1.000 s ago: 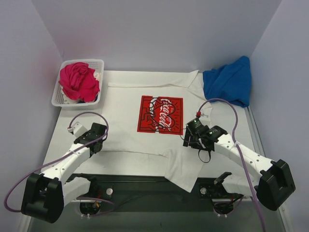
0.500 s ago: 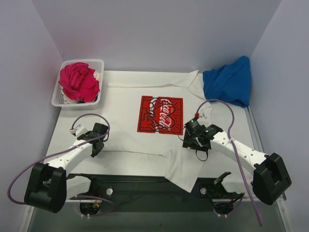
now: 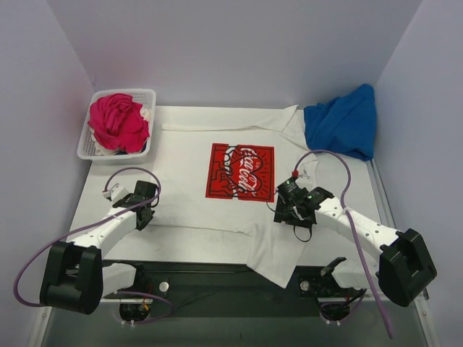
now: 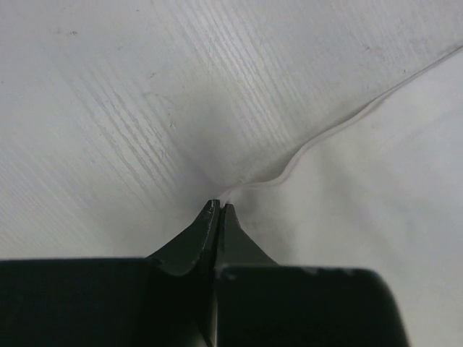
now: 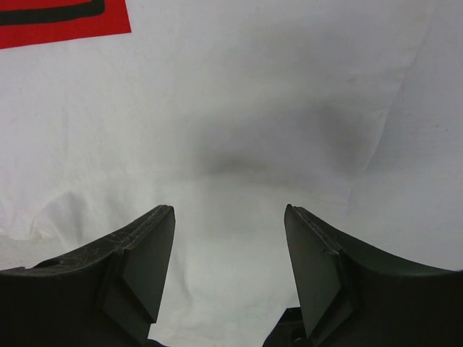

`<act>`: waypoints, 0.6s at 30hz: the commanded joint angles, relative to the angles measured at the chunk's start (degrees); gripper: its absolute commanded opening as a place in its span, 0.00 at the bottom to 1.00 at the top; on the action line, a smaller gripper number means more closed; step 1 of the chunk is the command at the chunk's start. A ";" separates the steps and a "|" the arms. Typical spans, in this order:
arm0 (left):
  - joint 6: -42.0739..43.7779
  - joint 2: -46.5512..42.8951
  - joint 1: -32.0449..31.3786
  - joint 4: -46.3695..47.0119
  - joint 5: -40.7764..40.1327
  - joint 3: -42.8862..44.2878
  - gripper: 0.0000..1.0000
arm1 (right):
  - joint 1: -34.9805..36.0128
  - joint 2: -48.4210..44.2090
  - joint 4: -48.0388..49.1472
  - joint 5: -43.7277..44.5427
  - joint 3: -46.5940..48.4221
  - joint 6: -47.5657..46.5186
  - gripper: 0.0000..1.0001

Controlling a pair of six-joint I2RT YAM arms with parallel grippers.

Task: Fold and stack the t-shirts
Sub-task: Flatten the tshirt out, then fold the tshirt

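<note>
White arms (image 3: 101,233), black joints (image 3: 69,278), looping purple cables (image 3: 319,150).

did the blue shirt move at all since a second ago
No. The blue t-shirt sits bunched in the same spot against the right wall, its left edge just as far from the red print as before.

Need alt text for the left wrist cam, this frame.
The left gripper is shut, its black fingers pinching the raised edge of the white t-shirt. The shirt fills the right of the view; bare white wood-grain table lies to the left.
</note>
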 commanded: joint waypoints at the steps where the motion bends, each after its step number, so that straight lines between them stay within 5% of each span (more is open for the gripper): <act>1: 0.49 0.77 1.13 1.49 3.16 0.23 0.00 | 0.47 -1.30 -4.75 0.42 -1.64 1.49 0.63; 10: 2.33 -3.53 1.49 -0.08 1.76 2.43 0.00 | 2.39 -5.08 -9.23 -1.69 -4.10 1.41 0.63; 18: 3.22 -4.07 1.57 1.41 2.19 3.93 0.00 | 12.67 -9.39 -15.55 0.85 -9.37 10.09 0.66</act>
